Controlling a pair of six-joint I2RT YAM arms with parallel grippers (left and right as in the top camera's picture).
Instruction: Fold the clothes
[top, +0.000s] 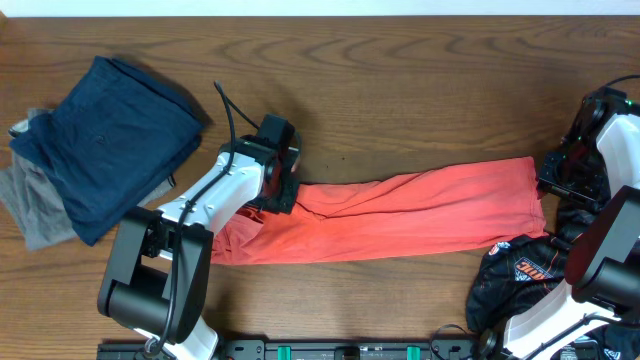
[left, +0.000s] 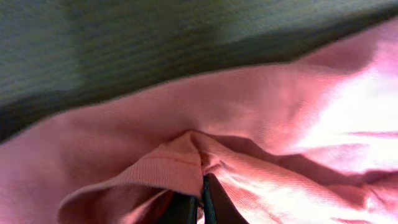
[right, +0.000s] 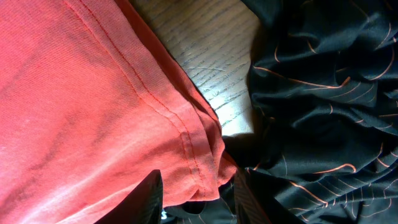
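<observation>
Overhead view: on the brown wooden worktop (top: 400, 90), a folded navy-blue fabric garment (top: 110, 140) sits on a grey cloth (top: 35, 210) at far left, apart from the work. Beside it the left gripper (top: 285, 195) presses down on the left end of the coral-red soft cotton T-shirt (top: 410, 205), which lies drawn out in a long, rumpled band across the middle of the worktop. The left wrist view shows this gripper (left: 202, 190) pinched shut on a raised ridge of the shirt's cloth (left: 186, 162). At the band's right end, the right gripper (top: 560, 190) sits at the shirt's edge, next to a crumpled black garment with orange line print (top: 515, 275). In the right wrist view its fingers (right: 152, 193) stand partly apart around the shirt's stitched hem corner (right: 193, 155); whether they truly clamp it cannot be told. The step in hand appears to be gathering both ends to spread or double the shirt. The next move likely calls for opening the left gripper, then gripping the shirt again further right without dragging the black garment along.
</observation>
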